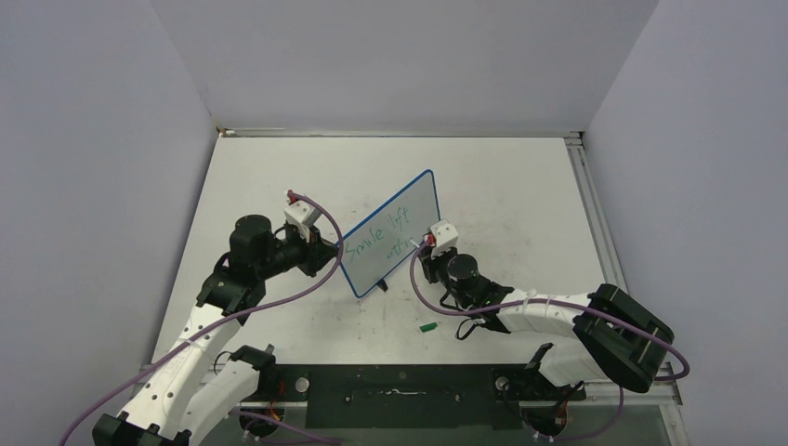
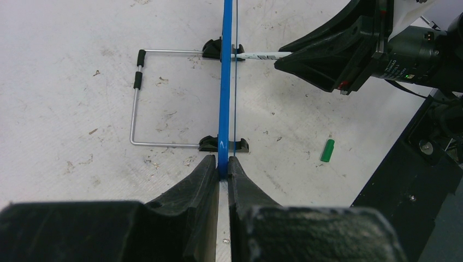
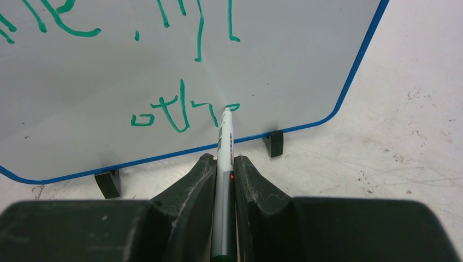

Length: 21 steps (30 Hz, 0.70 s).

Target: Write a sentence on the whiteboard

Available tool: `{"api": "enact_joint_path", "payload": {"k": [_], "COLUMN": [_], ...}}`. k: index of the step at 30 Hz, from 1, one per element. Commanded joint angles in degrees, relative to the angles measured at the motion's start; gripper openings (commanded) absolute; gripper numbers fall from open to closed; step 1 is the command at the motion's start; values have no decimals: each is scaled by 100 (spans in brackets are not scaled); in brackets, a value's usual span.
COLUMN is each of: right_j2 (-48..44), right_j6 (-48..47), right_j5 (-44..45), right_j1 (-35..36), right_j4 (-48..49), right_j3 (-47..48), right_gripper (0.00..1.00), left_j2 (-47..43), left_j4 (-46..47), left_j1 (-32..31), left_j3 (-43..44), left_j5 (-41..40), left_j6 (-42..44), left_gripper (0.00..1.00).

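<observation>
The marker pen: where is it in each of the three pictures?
Top external: the marker is a tiny pale sliver near the centre, at the whiteboard's lower right part.
Left wrist: the marker is a white shaft at upper middle, meeting the board seen edge-on.
Right wrist: the marker is at bottom centre, clamped between the jaws, tip at the green writing.
Shared landmark: the board's blue frame.

Whiteboard (image 3: 306,65) glossy, smooth; stand wire (image 2: 132,117) probably metal; tabletop (image 2: 65,43) matt, scuffed.
</observation>
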Motion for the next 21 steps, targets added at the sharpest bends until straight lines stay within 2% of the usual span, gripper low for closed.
{"api": "enact_joint_path", "payload": {"k": [1,21], "right_j2": [131,23], "right_j6": [92,93], "right_j5": [13,479], "right_j1": [42,36], "right_j4": [163,312], "right_j3": [209,170], "right_gripper": [5,5], "left_j2": [36,19], "left_j4": [-232,-232], "left_j1": [-14,-14], "left_j3": [82,81], "left_j5": [53,27], "left_j6": [12,12], "left_gripper": [0,0]}}
